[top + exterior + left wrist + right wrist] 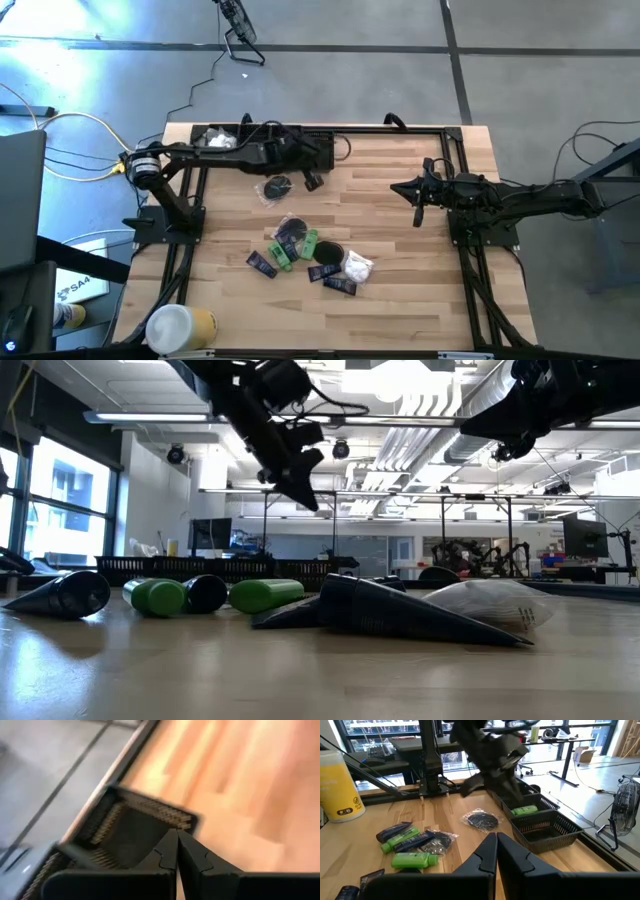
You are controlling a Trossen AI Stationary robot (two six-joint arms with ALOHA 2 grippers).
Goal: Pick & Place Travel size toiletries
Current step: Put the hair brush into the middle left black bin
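left gripper [312, 181] | fingers pressed together, empty | wrapped black disc [276, 187] just beside, apart

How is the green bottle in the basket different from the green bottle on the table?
The basket bottle lies inside the black basket; the table bottle lies on the wooden table. The basket bottle is apart from the pile; the table bottle lies among dark sachets. Both are green, lying down.
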